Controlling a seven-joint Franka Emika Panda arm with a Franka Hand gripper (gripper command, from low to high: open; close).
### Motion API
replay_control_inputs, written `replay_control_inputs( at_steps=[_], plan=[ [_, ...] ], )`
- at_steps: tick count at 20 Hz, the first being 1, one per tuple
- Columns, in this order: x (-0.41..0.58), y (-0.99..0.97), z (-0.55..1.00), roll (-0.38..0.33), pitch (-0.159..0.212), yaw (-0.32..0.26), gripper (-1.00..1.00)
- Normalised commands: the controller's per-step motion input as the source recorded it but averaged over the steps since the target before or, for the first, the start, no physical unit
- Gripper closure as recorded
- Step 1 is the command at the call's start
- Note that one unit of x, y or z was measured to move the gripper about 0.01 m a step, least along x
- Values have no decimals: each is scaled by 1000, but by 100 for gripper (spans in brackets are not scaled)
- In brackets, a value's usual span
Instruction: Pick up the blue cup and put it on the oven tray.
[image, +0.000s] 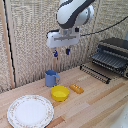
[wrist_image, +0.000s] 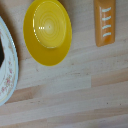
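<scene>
White plate (image: 30, 111) nearest; blue cup (image: 51, 78) upright, handle toward exterior view's right; gripper (image: 61, 52) spread, empty

Open air above the blue cup (image: 51, 78), nothing overhead but the raised gripper (image: 61, 52); yellow bowl (image: 59, 92) just beside it, orange block (image: 76, 88) and white plate (image: 30, 111) nearby, oven tray (image: 96, 71) well apart.

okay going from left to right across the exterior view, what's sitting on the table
White patterned plate → blue cup → yellow bowl → small orange item → oven tray → toaster oven.
</scene>
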Motion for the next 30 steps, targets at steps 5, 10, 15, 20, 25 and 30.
replay_control_inputs(
  at_steps=[5,10,15,20,25,30],
  plan=[
    [827,-46,-215,5,88,6,-100],
    [727,-15,-233,0,56,15,-100],
    [411,-2,-291,-9,109,7,-100],
    [342,-113,-351,-1,89,32,-100],
    [365,-164,-329,-4,39,86,-100],
    [289,-86,-322,-38,8,133,-100]
  ],
)
